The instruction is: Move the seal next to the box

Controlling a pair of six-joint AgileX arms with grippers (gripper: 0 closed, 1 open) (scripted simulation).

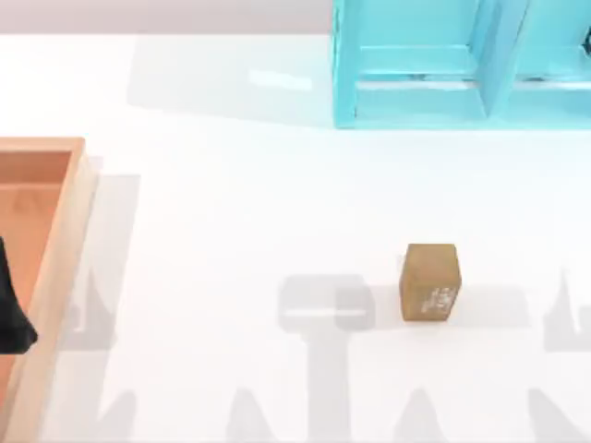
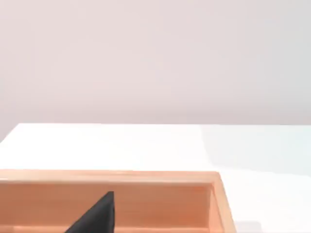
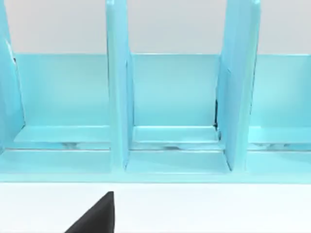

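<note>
1. Our left arm sat at the left edge of the table in the top view, where a dark part of it [image 1: 11,318] showed low at that side.
2. In the left wrist view, one dark fingertip [image 2: 97,216] of our left gripper reached up into the frame; we could not tell how its jaws stood.
3. In the right wrist view, one dark fingertip [image 3: 97,216] of our right gripper showed likewise, its spread unclear to us.
</note>
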